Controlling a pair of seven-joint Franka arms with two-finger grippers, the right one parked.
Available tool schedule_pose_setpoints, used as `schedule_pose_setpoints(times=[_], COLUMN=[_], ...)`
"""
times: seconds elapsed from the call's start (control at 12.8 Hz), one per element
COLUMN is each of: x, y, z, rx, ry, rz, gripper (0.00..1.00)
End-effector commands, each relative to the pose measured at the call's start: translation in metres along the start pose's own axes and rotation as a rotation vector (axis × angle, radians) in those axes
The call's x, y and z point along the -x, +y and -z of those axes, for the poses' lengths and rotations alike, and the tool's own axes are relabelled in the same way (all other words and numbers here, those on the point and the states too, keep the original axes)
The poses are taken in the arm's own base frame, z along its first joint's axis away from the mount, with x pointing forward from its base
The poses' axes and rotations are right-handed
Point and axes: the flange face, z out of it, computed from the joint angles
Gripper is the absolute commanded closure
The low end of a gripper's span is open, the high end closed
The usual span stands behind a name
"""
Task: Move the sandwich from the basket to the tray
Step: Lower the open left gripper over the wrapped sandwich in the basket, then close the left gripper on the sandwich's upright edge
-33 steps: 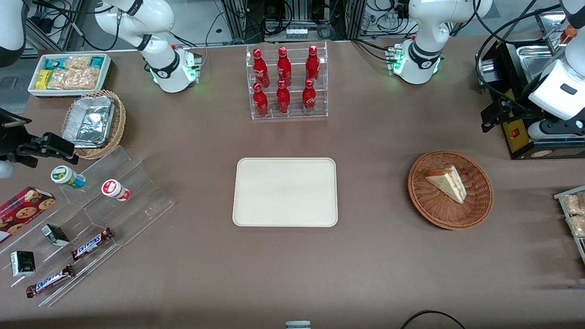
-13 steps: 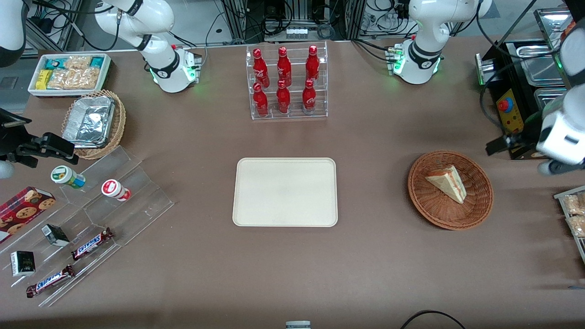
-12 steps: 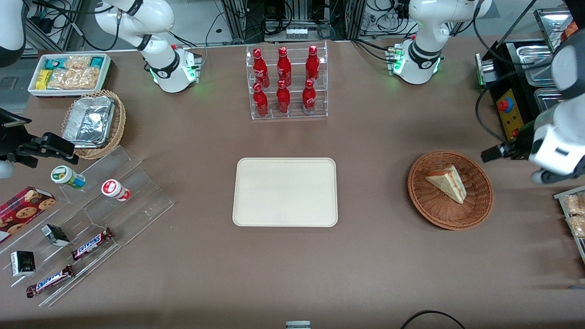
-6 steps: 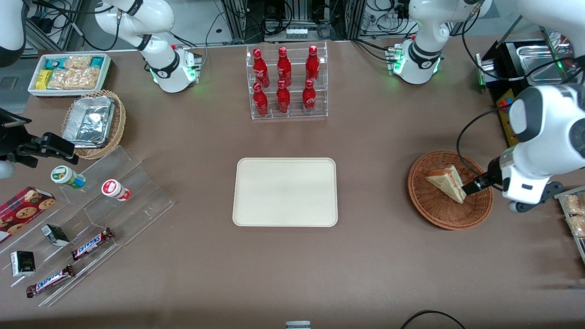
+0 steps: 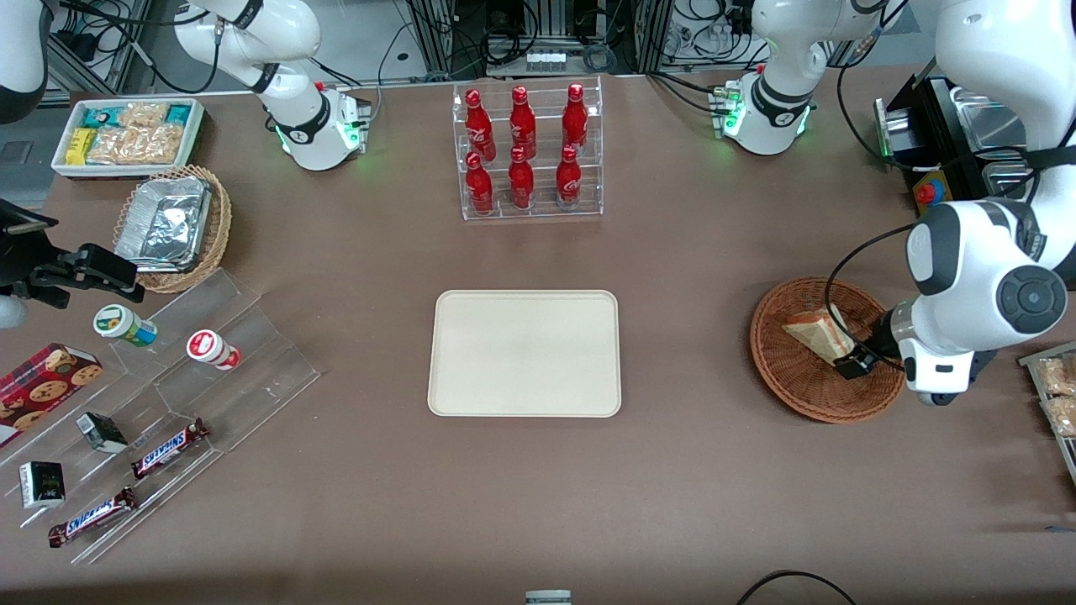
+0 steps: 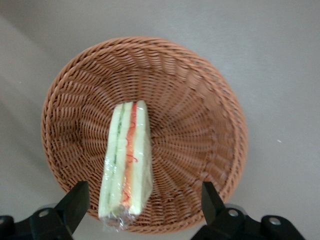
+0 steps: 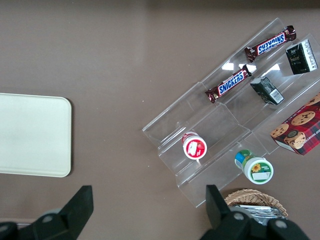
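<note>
The working arm bends down over the basket point(image 5: 828, 349), its big white wrist joint hanging just off the rim toward the arm's own end of the table, at about two o'clock from the basket's middle, and its black gripper point(image 5: 853, 366) still well above the weave. In the wrist view the gripper point(image 6: 142, 200) points straight down with its two dark fingers point(image 6: 75, 202) spread wide apart, holding nothing; one finger stands just beside the near end of the sandwich point(image 6: 125, 162) and the other is well clear over the wicker. The sandwich point(image 5: 817, 330) lies in the basket point(image 6: 200, 130), a slim wedge on its side, with pale soft bread, thin green and red-orange layers along its edge, and a shiny clear wrap crinkled at one end. The basket is a round, shallow bowl of reddish-brown wicker, woven in ribs that spiral out to a braided rim. Toward nine o'clock from it, well apart on the matte brown table point(image 5: 689, 470), sits the tray point(image 5: 524, 353), a smooth cream rectangle with rounded corners and a low lip, with nothing on it. Farther from the front camera, at about twelve o'clock from the tray, a clear plastic rack point(image 5: 530, 204) holds six glossy red bottles point(image 5: 521, 126) in two stepped rows.
</note>
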Motion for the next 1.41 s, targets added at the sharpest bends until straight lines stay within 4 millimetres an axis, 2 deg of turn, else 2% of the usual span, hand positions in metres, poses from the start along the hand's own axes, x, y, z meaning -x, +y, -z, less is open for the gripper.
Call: schedule_pose_setpoints(times=[0.0, 0.23, 0.47, 0.94, 1.33], x=[0.0, 0.0, 0.001, 0.019, 0.017], y=[-0.016, -0.031, -0.031, -0.03, -0.03], z=[-0.03, -0.06, -0.07, -0.103, -0.114], rx=[0.014, 0.038, 0.048, 0.012, 0.014], ry=[0.015, 0.03, 0.02, -0.044, -0.037], rz=[0.045, 0.09, 0.118, 0.176, 0.16], gripper=[0.01, 0.01, 0.01, 0.01, 0.29])
